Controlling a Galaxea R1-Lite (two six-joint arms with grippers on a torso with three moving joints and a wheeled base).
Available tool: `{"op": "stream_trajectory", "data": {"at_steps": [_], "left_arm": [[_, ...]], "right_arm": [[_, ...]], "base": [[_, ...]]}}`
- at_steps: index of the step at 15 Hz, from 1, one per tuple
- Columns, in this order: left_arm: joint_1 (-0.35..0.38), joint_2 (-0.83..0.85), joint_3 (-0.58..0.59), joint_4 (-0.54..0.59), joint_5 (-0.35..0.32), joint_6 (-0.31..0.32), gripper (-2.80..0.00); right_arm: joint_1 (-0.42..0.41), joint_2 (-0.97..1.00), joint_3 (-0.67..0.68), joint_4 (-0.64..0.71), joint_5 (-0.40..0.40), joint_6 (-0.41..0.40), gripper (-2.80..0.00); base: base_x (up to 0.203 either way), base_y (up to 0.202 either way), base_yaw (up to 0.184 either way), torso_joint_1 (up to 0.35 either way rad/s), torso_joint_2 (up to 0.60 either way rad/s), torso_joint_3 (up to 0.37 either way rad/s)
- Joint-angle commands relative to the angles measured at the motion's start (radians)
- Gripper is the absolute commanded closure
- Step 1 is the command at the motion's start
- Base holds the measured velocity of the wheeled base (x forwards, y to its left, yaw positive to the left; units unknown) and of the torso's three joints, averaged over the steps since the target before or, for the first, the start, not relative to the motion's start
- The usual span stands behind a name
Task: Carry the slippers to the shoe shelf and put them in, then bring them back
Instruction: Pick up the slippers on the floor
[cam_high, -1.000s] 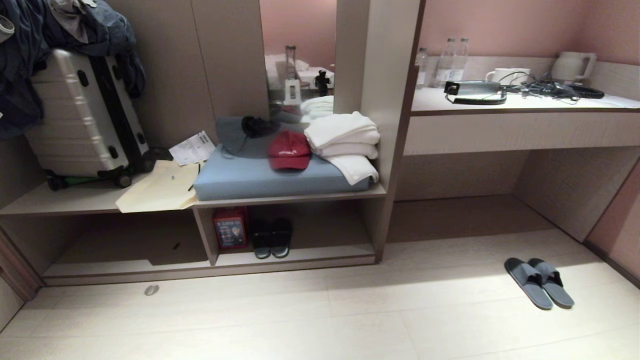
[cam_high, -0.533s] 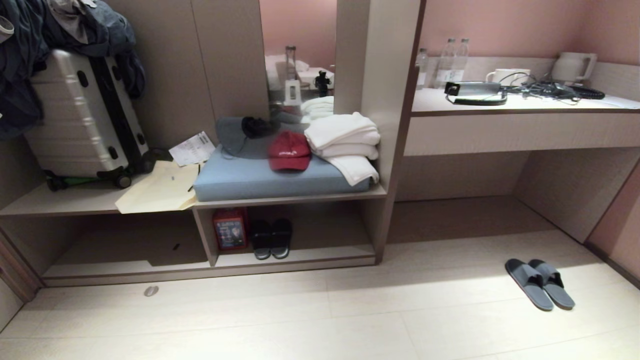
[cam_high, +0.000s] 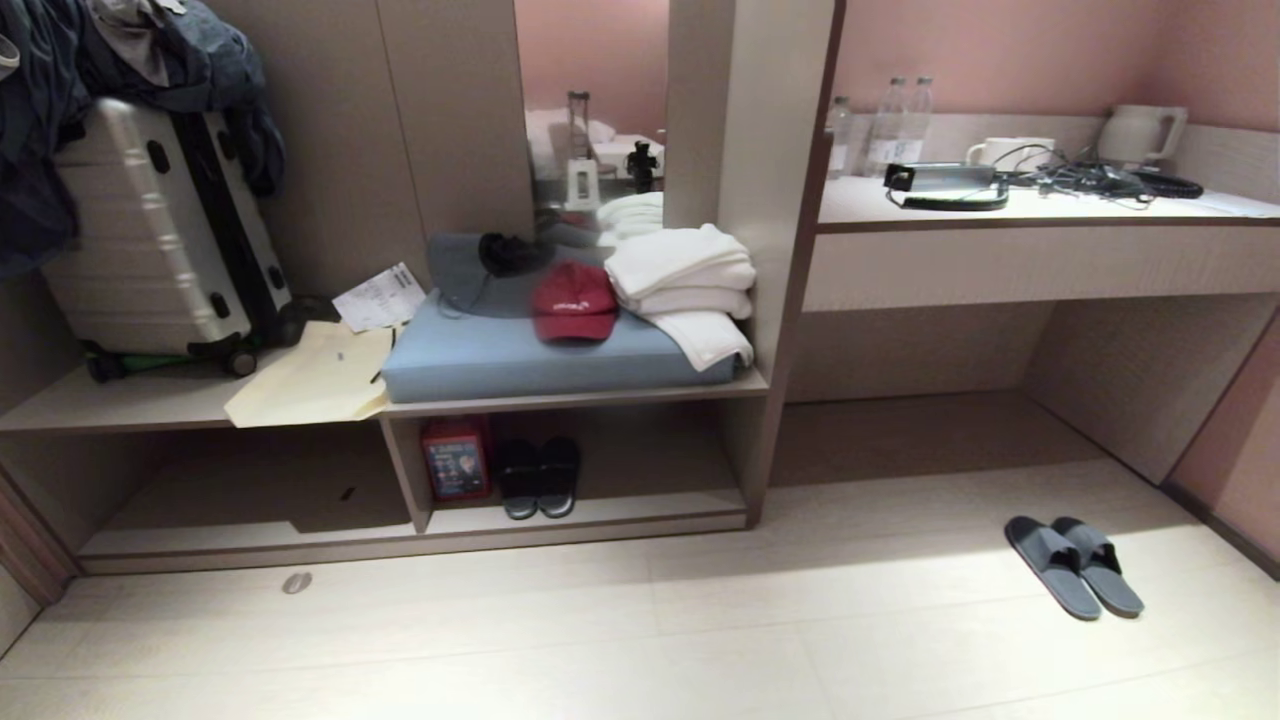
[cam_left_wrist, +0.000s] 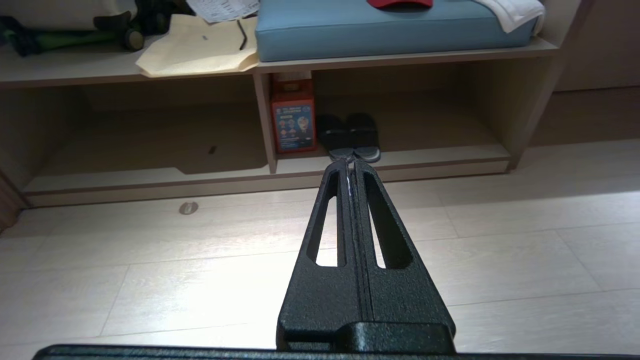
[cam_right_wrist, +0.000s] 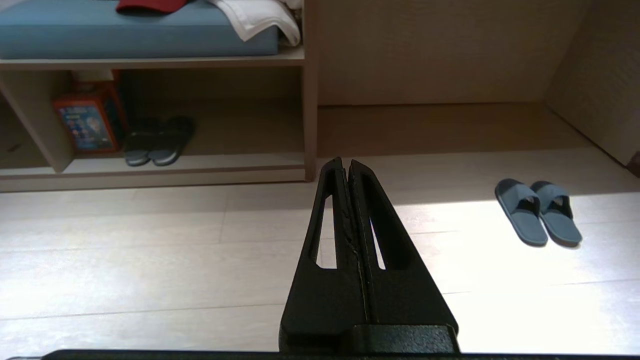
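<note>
The grey-blue slippers (cam_high: 1073, 565) lay side by side on the floor (cam_high: 640, 640), right of the shoe shelf (cam_high: 583, 514). My left gripper (cam_left_wrist: 348, 161) and right gripper (cam_right_wrist: 345, 161) were pressed closed, empty.

A hotel room — suitcase (cam_high: 150, 230) on a luggage bench, folded towels (cam_high: 682, 285), kettle (cam_high: 1140, 132) and water bottles (cam_high: 898, 125).

In the shoe shelf (cam_high: 590, 515), a red box (cam_high: 456, 459) and dark slippers (cam_high: 540, 478) crowd the divider side; beyond them the compartment floor lies open.
</note>
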Motion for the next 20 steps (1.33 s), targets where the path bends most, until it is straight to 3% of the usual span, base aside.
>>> {"op": "stream_trajectory", "data": {"at_steps": [1, 20], "left_arm": [[0.002, 0.0, 0.0, 0.0, 0.0, 0.0, 0.0], [0.0, 0.0, 0.0, 0.0, 0.002, 0.003, 0.0]], "right_arm": [[0.001, 0.0, 0.002, -0.001, 0.0, 0.0, 0.0], [0.001, -0.002, 0.002, -0.001, 0.001, -0.003, 0.0]], "base": [[0.001, -0.102, 0.007, 0.007, 0.0, 0.007], [0.0, -0.195, 0.001, 0.002, 0.0, 0.004]]}}
